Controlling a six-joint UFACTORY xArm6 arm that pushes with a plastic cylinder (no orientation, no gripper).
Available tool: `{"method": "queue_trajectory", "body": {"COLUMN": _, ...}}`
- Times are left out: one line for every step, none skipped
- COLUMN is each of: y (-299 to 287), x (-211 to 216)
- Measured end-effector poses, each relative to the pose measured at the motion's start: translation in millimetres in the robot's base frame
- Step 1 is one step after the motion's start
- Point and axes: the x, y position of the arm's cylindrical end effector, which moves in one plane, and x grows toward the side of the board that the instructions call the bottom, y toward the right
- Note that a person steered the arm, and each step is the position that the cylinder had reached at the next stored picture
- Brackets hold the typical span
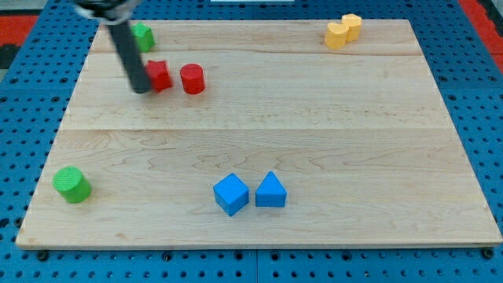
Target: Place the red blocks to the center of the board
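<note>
Two red blocks sit near the view's upper left of the wooden board [259,134]. One red block [160,75] is partly hidden by the rod; its shape is unclear. A red cylinder [192,79] stands just to its right. My tip [141,89] is at the left edge of the hidden red block, touching or nearly touching it. The dark rod rises from there toward the view's top left.
A green block [144,36] sits behind the rod at the top left. A green cylinder [71,185] is at the bottom left. A blue cube [231,194] and a blue triangular block [270,191] sit at the bottom centre. Two yellow blocks [343,31] are at the top right.
</note>
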Motion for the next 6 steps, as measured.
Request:
{"method": "queue_trajectory", "body": {"y": -33, "x": 0}}
{"method": "queue_trajectory", "body": {"y": -52, "x": -25}}
{"method": "queue_trajectory", "body": {"y": 24, "x": -44}}
{"method": "queue_trajectory", "body": {"y": 86, "x": 4}}
{"method": "queue_trajectory", "body": {"y": 37, "x": -6}}
{"method": "queue_trajectory", "body": {"y": 30, "x": -76}}
